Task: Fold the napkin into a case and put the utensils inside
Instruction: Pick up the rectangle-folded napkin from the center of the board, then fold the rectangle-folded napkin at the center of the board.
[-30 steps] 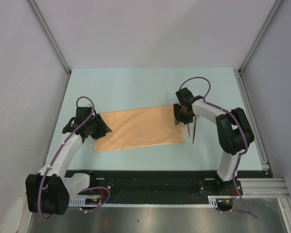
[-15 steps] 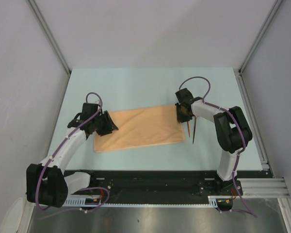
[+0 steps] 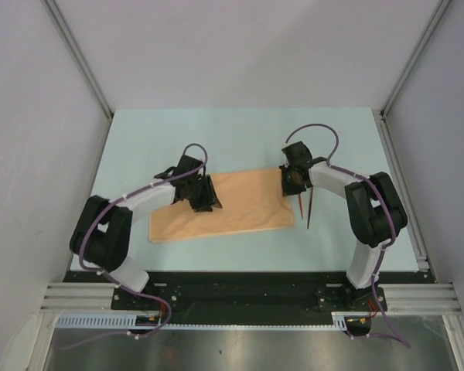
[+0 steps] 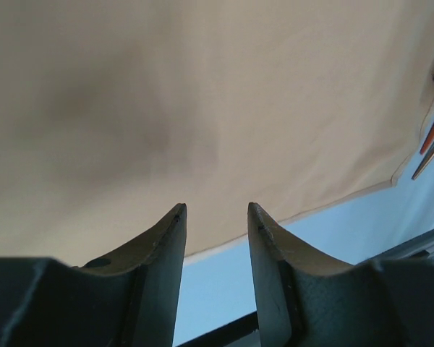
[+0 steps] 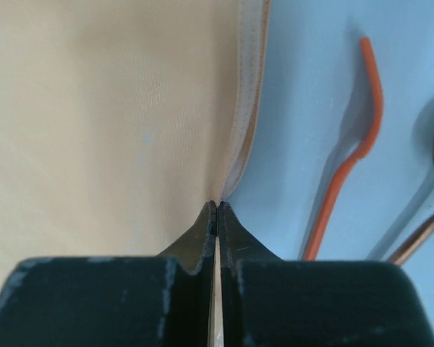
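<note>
The peach-orange napkin [image 3: 247,202] lies flat on the table as a broad rectangle; a case is not in view. My right gripper [image 3: 288,185] is shut on the napkin's right edge [image 5: 246,108], and a thin strip of cloth shows between its closed jaws [image 5: 217,204]. Just right of that edge lie the utensils [image 3: 305,207]: a curved orange-red stick [image 5: 351,155] and a spoon [image 5: 419,231] beside it. My left gripper [image 3: 209,199] hovers over the left-middle of the napkin [image 4: 202,108], open with nothing between its fingers [image 4: 216,207].
The pale blue table [image 3: 240,139] is bordered by a metal rail on the right [image 3: 402,193] and the black base rail at the near edge [image 3: 240,282]. Grey walls enclose the left, right and back.
My left arm swung right, from the napkin's left end to above its left-middle. My right gripper closed on the napkin's right edge.
</note>
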Motion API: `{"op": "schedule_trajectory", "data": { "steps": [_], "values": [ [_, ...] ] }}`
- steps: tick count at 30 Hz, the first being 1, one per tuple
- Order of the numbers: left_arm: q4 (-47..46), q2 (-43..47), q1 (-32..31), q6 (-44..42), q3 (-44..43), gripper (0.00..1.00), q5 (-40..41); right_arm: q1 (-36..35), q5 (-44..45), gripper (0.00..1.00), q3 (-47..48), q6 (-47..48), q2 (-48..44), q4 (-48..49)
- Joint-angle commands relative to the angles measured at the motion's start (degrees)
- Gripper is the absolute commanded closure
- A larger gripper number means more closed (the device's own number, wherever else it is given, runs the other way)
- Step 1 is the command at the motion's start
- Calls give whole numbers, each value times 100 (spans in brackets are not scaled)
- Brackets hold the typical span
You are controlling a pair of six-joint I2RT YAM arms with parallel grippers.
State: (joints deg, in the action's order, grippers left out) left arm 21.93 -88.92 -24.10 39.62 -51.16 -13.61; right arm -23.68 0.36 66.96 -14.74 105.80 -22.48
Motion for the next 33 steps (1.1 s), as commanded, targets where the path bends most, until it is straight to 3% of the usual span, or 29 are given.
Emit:
{"op": "schedule_trajectory", "data": {
  "steps": [1, 9, 17, 24, 30, 33],
  "values": [
    [-374, -730, -358, 485, -789, 56, 297, 416, -747, 100, -104, 15, -787, -81],
    [-532, -1759, -745, 986, -1282, 56, 315, 804, -1134, 100, -166, 33, -1570, -134],
    [-523, -2437, -1132, 1154, -2206, 57, 95, 821, -1705, 100, 71, -20, -1764, -169],
    [-251, -1236, -957, 759, -1575, 56, 455, 322, -1882, 100, 369, -230, -1703, -178],
    [4, -100, -193, 171, -765, 52, 316, -452, -1838, 100, 800, -521, -1238, -72],
    [355, 50, -139, -252, -974, 52, 175, -375, -1452, 100, 854, -433, -1070, -257]
  ]
}}
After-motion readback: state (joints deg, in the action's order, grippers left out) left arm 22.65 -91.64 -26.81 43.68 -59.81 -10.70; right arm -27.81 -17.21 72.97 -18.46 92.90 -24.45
